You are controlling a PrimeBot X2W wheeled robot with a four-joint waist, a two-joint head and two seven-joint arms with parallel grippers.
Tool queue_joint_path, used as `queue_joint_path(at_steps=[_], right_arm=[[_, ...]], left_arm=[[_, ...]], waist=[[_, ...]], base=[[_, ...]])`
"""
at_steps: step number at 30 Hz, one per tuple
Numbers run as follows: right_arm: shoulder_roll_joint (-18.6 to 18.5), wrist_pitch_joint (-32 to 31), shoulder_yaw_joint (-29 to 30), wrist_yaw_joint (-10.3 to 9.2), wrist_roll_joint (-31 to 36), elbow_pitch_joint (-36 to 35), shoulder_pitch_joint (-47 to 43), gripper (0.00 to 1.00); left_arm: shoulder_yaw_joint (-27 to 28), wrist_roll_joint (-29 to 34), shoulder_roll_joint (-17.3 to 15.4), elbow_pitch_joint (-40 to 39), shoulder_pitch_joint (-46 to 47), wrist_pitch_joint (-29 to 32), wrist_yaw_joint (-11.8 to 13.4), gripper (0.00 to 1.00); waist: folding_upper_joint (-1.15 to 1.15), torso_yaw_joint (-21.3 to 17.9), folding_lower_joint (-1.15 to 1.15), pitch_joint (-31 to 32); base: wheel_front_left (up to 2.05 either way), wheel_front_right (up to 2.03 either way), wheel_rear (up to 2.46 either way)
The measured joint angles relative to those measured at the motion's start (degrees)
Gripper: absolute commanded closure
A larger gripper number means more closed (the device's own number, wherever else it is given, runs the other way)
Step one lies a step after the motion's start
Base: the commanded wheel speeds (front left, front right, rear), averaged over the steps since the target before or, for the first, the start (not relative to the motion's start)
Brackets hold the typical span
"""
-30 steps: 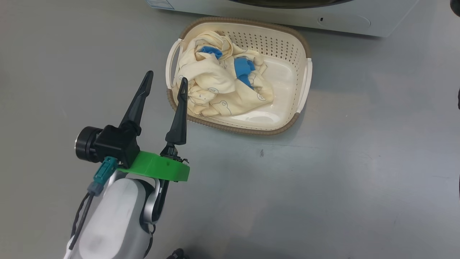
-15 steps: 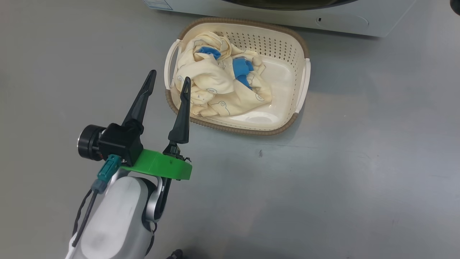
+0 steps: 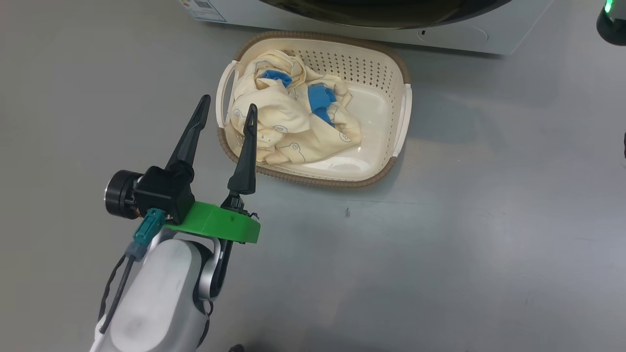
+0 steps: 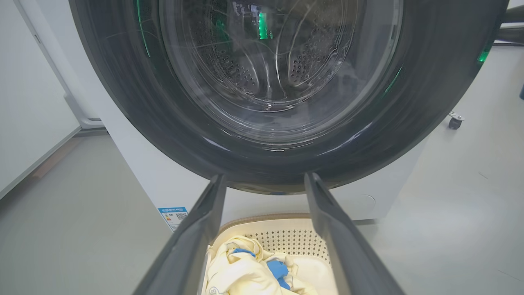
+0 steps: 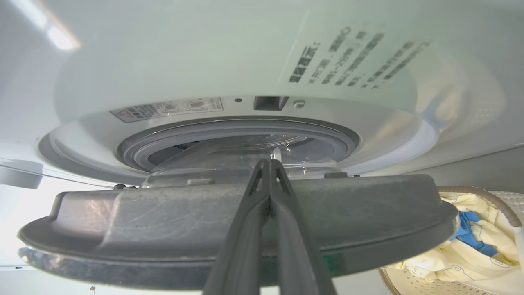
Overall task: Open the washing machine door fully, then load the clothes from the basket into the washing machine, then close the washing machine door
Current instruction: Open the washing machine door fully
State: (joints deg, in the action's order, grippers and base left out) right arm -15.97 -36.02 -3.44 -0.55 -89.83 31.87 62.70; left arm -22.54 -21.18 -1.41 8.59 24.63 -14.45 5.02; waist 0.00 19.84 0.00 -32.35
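Note:
The cream basket [image 3: 313, 181] stands on the grey floor before the white washing machine [image 3: 464, 34]. Pale yellow clothes [image 3: 283, 112] with blue patches are heaped in its left half. My left gripper [image 3: 227, 105] hovers open at the basket's left end, nothing between its fingers. In the left wrist view it points at the washing machine door [image 4: 123, 102], whose black rim and glass face me above the basket [image 4: 286, 237]. In the right wrist view the door [image 5: 143, 225] stands ajar from the grey gasket [image 5: 229, 131]. My right gripper [image 5: 270, 162] is shut, its tips at the door's edge.
Grey floor spreads open to the right of the basket and in front of it. A small blue label [image 4: 174, 215] sits low on the washer's front. A caster wheel [image 4: 454, 121] stands right of the machine. A dark part with a green light [image 3: 611, 19] shows at the head view's top right.
The whole head picture has shifted, so the camera moved: more of the black door rim shows at the top. The left gripper stays open at the basket's left end.

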Motion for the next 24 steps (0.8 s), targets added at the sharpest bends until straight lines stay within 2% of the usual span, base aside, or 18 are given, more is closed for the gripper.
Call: queue_joint_path(at_steps=[11, 24], right_arm=[[0.75, -4.11, -0.10, 3.48, -2.55, -0.70, -3.75, 1.00], [2.96, -8.45, -0.81, 5.50, -5.63, -4.02, -12.08, 1.00]], left_arm=[[0.14, 0.01, 0.00, 0.96, -0.02, 0.00, 0.29, 0.00], [1.46, 0.15, 0.01, 2.13, -0.24, 0.00, 0.48, 0.00]], waist=[[0.00, -1.04, 0.00, 1.67], [0.00, -2.24, 0.00, 4.06]], base=[[0.00, 0.00, 0.00], [0.00, 0.00, 0.00]])
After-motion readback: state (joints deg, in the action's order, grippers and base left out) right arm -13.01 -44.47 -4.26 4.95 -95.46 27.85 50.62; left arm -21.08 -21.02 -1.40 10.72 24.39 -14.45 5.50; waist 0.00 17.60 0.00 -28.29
